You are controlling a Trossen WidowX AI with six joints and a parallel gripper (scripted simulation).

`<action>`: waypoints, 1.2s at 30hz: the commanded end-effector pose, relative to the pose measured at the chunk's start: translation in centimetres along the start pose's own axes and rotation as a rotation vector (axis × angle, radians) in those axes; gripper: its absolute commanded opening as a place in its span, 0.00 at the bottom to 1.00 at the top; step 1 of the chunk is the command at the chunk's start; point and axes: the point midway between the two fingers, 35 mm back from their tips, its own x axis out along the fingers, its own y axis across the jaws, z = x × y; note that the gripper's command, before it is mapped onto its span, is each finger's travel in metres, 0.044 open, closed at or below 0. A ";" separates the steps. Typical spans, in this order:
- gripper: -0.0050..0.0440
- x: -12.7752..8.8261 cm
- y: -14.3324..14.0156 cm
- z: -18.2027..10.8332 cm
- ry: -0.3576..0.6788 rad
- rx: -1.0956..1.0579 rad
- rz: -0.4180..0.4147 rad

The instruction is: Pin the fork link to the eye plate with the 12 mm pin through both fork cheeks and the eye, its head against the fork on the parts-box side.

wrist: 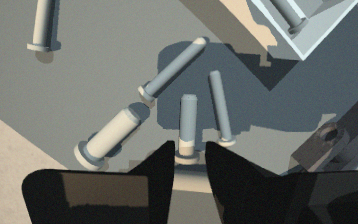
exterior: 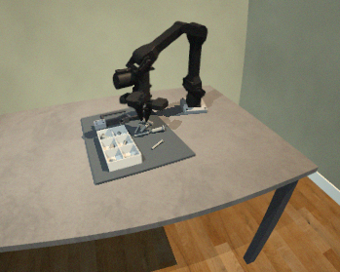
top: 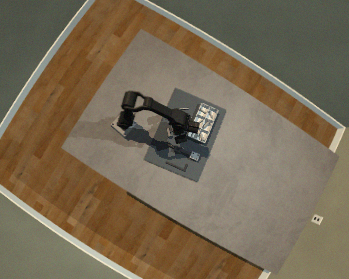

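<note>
My gripper [exterior: 144, 120] [wrist: 189, 148] is partly open, low over loose pins. A headed pin [wrist: 188, 125] lies on the mat just ahead of the fingertip gap, its head towards me. A pale cylindrical part [wrist: 192, 180] lies crosswise beneath the gap; the fingers hide its ends. A thick pin [wrist: 112, 136] lies left, and two slim pins [wrist: 175, 67] [wrist: 220, 107] lie beyond. A dark link [wrist: 325, 142] with a hole shows at right. It points towards a light block [top: 194, 156] [exterior: 99, 124], probably the eye plate. Which pin is 12 mm, I cannot tell.
The white parts box [exterior: 125, 165] [wrist: 303, 58] with several compartments stands on the dark mat [top: 190, 174] [exterior: 175, 153]. Another pin [exterior: 157, 144] [wrist: 43, 22] lies apart from the cluster. An L-shaped key [top: 178, 166] lies near the mat's edge.
</note>
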 end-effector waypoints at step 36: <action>0.29 3.5 -0.1 -0.1 0.000 0.000 0.000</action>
